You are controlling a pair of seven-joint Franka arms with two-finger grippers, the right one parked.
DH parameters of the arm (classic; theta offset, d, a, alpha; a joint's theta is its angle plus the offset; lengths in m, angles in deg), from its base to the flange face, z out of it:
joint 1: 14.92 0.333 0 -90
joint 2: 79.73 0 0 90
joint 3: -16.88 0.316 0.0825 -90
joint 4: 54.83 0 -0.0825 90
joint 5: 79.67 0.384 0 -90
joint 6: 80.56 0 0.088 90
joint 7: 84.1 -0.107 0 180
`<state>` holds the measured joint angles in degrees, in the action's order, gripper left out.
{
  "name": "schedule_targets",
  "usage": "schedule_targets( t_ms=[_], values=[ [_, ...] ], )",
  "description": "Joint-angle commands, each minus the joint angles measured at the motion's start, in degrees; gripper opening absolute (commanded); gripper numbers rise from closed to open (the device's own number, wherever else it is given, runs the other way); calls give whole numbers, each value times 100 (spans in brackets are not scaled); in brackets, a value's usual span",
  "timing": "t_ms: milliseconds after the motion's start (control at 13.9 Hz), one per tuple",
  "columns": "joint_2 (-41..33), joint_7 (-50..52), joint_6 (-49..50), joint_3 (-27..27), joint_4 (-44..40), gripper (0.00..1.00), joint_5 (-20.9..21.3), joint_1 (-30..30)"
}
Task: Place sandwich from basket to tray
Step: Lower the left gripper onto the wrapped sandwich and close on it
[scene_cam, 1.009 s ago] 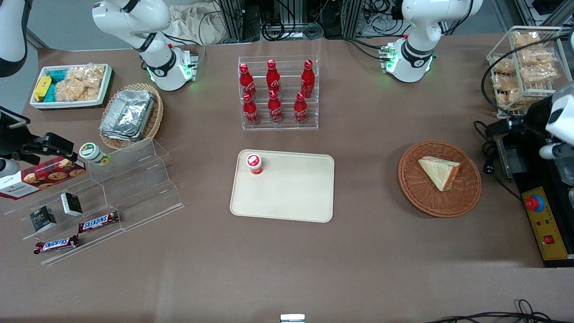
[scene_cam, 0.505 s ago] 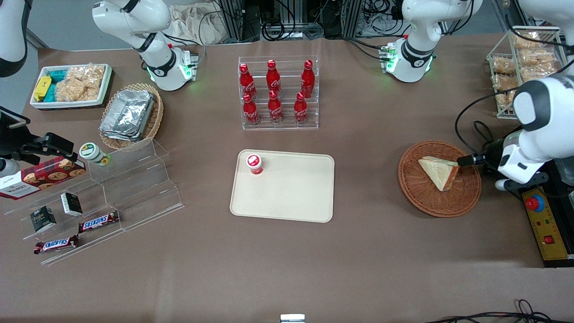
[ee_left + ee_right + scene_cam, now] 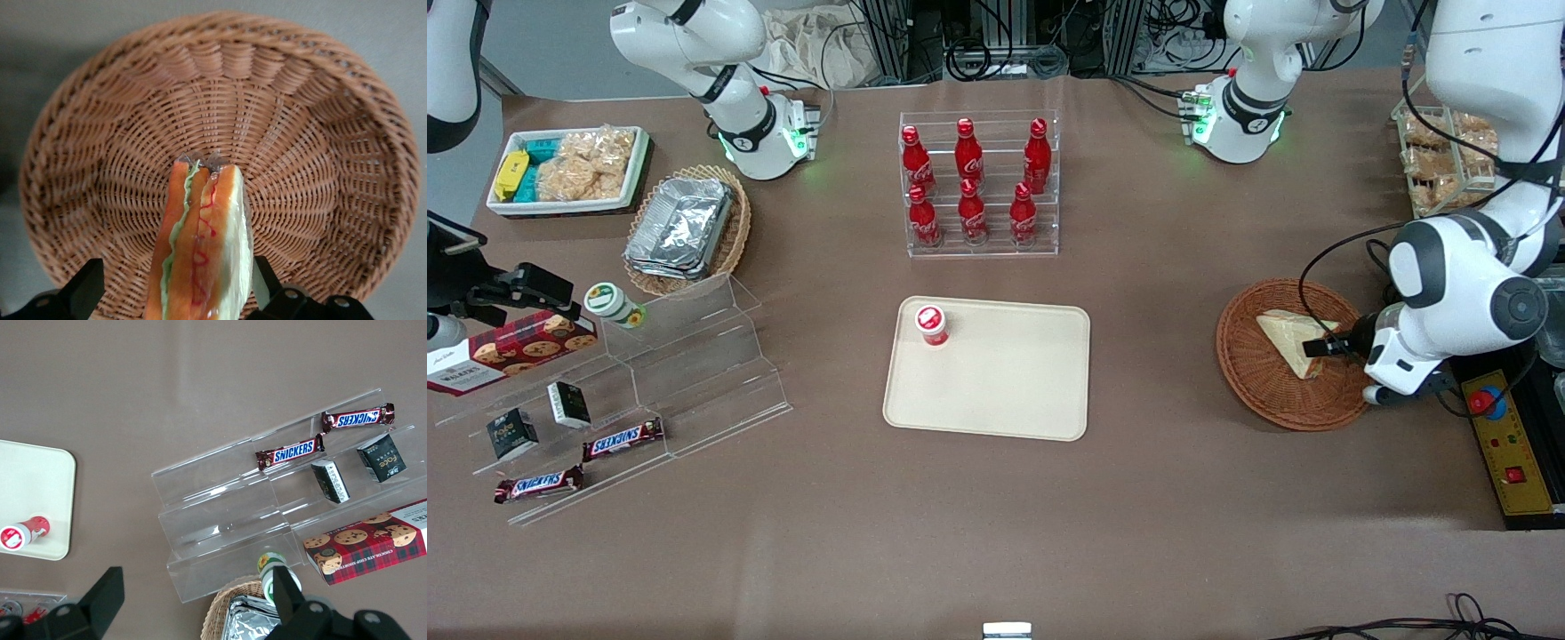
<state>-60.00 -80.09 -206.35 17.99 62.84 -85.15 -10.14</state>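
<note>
Surface: brown tabletop [image 3: 1156, 498], cables and arm bases along the upper edge of the front view.
Sandwich: sandwich [image 3: 1288, 339] lies in the basket [image 3: 1258, 391], right of centre in the front view; wrapped in clear film, orange, green and red filling edge shows in the wrist view [image 3: 200, 253].
Hand: hand [image 3: 1319, 348] sits low over the basket at the sandwich's thick end; fingers [image 3: 83, 293] spread wide on either side of the wedge, nothing held, no contact visible.
Tray: tray [image 3: 996, 391] at centre frame, well apart from the basket; small red-lidded cup [image 3: 931, 324] stands in its upper left corner.
Handling (judgement): light, soft, squashes easily; the film likely makes it slippery. Best taken across the flat bread faces near the thick end, with a gentle squeeze.
Risk (judgement): too hard crushes the filling, too light lets it slip out of the film's grip.
Writing: "SNICKERS" on two bars [image 3: 623, 439] on the clear stepped stand [image 3: 694, 373], lower left; red cookie box [image 3: 511, 348] has white lettering I can't read; red bottles [image 3: 971, 182] in the rack, upper centre, show white script, not readable.
</note>
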Motion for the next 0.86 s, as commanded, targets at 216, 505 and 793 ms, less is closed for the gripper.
schedule_targets(
  t_ms=[216, 505, 793],
  values=[
    [22, 56, -147, -40, 142, 75, -234, 14],
    [74, 56, -138, -40, 124, 29, -243, 14],
    [-135, -14, 168, -49, -147, 24, -226, 6]
  ],
)
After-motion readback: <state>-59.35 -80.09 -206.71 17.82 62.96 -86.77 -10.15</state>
